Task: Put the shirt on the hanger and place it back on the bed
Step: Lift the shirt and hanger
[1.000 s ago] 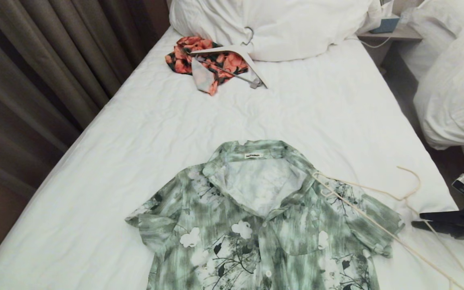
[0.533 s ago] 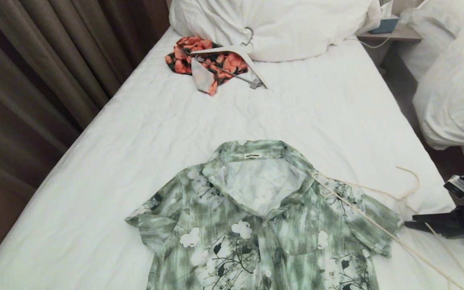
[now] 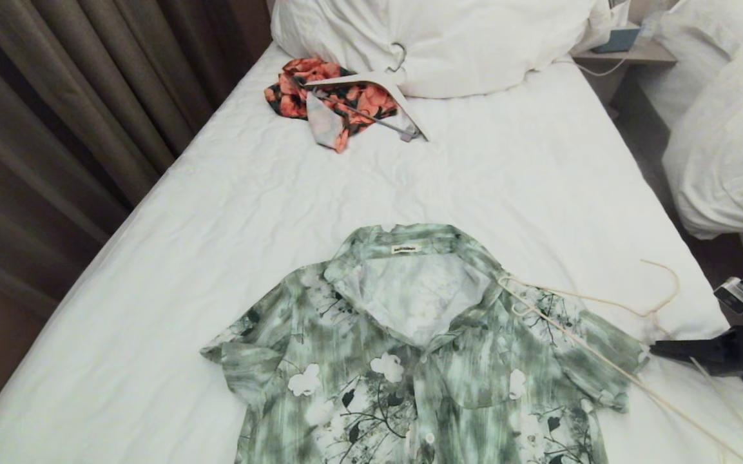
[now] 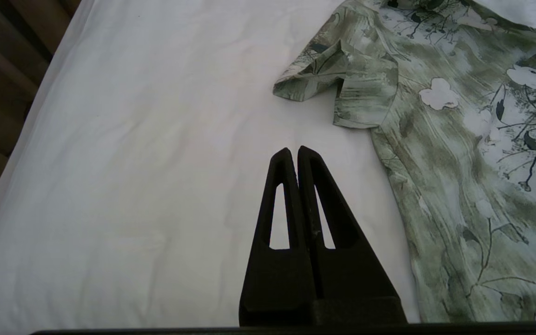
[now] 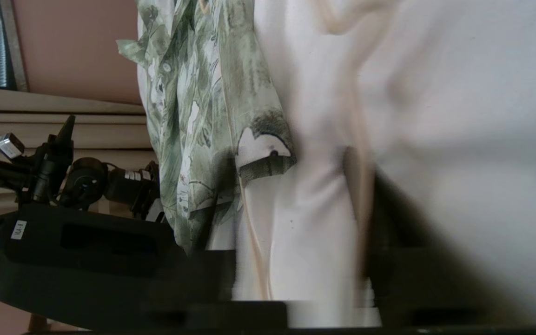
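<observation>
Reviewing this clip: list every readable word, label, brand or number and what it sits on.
Nothing can be read for certain.
Neck label inside the collar of the shirt: dark print on white, too small to read.
Small white sticker on the dark robot base in the right wrist view: marks too small to read.
White tags on the left arm: unreadable.

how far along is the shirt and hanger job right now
Nothing looks finished: the shirt lies flat on the bed, collar open, and the hanger lies partly over its shoulder, not inside it. In hand: the right gripper is at the hanger's shoulder wire, just below the hook, near the bed's edge; a firm grip can't be confirmed. The left gripper is shut and idle. Left: threading the hanger through and laying it down.
</observation>
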`<state>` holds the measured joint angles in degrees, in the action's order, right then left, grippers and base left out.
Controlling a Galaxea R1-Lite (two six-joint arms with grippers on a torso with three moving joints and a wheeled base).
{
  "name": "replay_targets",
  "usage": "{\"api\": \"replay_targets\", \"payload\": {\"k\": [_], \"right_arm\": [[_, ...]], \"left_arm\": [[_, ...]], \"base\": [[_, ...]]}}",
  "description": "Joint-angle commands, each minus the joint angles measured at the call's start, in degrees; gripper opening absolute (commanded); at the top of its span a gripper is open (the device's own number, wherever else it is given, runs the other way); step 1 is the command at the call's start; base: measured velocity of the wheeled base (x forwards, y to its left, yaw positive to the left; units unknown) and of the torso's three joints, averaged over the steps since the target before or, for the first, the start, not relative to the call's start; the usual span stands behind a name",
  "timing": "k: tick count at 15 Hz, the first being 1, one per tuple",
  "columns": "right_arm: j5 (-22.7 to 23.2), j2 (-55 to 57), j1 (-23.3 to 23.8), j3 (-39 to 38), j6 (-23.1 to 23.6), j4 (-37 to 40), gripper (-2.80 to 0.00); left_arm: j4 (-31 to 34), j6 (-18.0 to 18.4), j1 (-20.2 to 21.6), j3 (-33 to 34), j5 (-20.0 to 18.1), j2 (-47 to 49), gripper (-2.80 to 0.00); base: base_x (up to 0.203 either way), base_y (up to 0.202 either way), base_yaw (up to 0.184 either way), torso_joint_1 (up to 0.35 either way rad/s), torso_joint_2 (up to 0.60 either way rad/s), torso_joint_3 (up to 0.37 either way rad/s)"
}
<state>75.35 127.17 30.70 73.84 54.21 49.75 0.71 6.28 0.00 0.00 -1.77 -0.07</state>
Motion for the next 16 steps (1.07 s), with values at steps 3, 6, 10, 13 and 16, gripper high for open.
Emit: {"api": "replay_targets", "payload": {"k": [3, 6, 10, 13, 16], "right_arm": [[0.46, -3.01, 0.54, -0.08, 0.28, 0.43, -2.8], [0.3, -7.72, 0.84, -0.12, 0.52, 0.43, -2.8], [0.32, -15.84, 0.33, -0.49, 2.15, 0.43, -2.8], [0.16, -20.11, 0.27, -0.93, 8.14, 0.43, -2.8], [0.22, -24.87, -0.08, -2.44, 10.67, 0.41, -2.8]], "left_arm": [[0.0, 0.04, 0.0, 0.0, 0.01, 0.07, -2.8], [0.0, 0.05, 0.0, 0.0, 0.01, 0.07, -2.8], [0.0, 0.05, 0.0, 0.0, 0.01, 0.07, -2.8], [0.0, -0.03, 0.0, 0.0, 0.01, 0.07, -2.8], [0.0, 0.05, 0.0, 0.0, 0.01, 0.07, -2.8]], "base": [[0.0, 0.0, 0.0, 0.0, 0.0, 0.0], [0.0, 0.0, 0.0, 0.0, 0.0, 0.0], [0.0, 0.0, 0.0, 0.0, 0.0, 0.0], [0.0, 0.0, 0.0, 0.0, 0.0, 0.0], [0.0, 0.0, 0.0, 0.0, 0.0, 0.0]]}}
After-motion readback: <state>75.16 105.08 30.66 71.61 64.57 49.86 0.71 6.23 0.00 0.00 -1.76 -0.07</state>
